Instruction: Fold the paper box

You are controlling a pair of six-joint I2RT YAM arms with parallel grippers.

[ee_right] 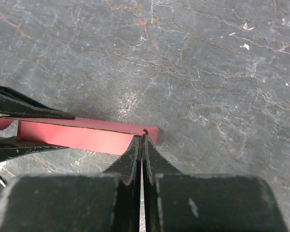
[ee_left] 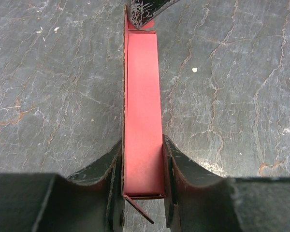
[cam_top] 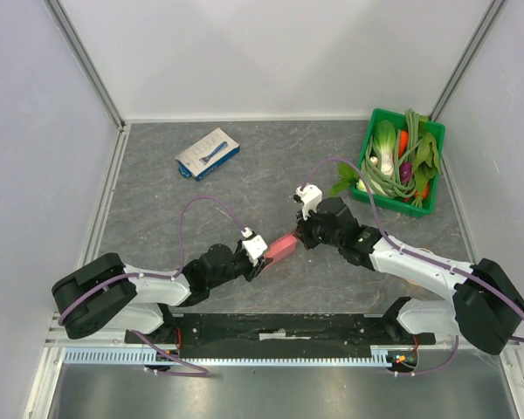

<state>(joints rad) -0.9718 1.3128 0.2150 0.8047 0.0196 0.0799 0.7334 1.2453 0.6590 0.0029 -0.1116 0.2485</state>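
Note:
The pink-red paper box (cam_top: 282,247) is held between both grippers just above the middle of the grey table. My left gripper (cam_top: 262,256) is shut on its near end. In the left wrist view the box (ee_left: 142,106) runs away from the camera with its long top panel closed, gripped by its side walls between the left gripper's jaws (ee_left: 142,186), with a loose flap hanging at the near end. My right gripper (cam_top: 302,234) is shut on the thin end flap at the far end. In the right wrist view that gripper (ee_right: 143,140) pinches the card edge of the box (ee_right: 77,135).
A white-and-blue box (cam_top: 208,154) with a tool picture lies at the back left. A green basket (cam_top: 372,131) of vegetables stands at the back right. Grey walls with metal frame rails enclose the table on three sides.

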